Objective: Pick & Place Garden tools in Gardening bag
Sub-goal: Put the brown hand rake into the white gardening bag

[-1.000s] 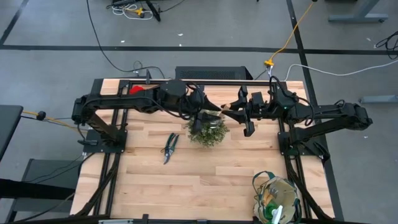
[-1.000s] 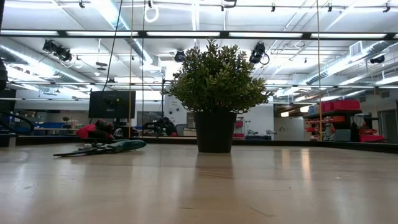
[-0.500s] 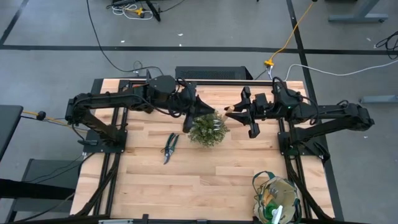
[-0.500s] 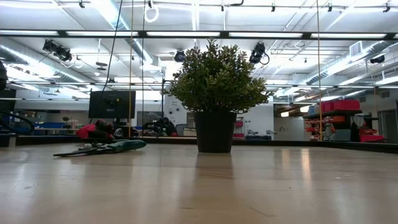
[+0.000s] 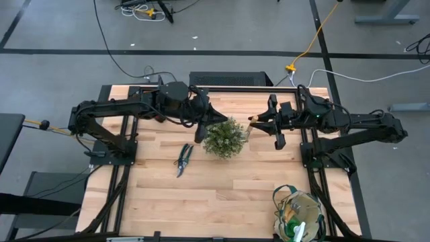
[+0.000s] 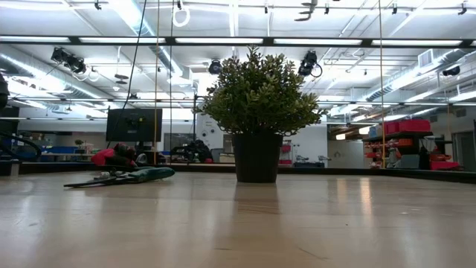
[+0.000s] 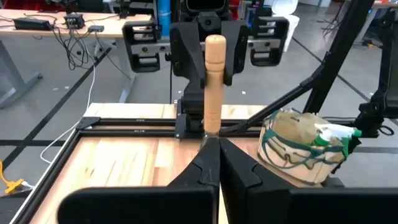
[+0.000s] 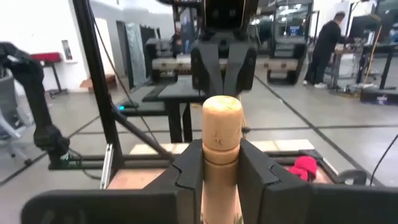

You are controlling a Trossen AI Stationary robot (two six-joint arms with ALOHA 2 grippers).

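Both arms have drawn apart above the plant [image 5: 223, 139] | right gripper [image 8: 221, 171]: fingers pinching wooden-handled tool [image 8: 221, 124], aloft over desk [image 5: 222, 181] | left gripper [image 7: 211, 168] facing it: fingers pressed together, empty | advice: hold pinch firm, swing clear of plant, lower tool into gardening bag [image 5: 299, 215] at desk's front right corner | writing: none legible

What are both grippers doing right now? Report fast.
Left gripper: closed, empty, above the table beside the plant.
Right gripper: closed on a wooden tool handle.
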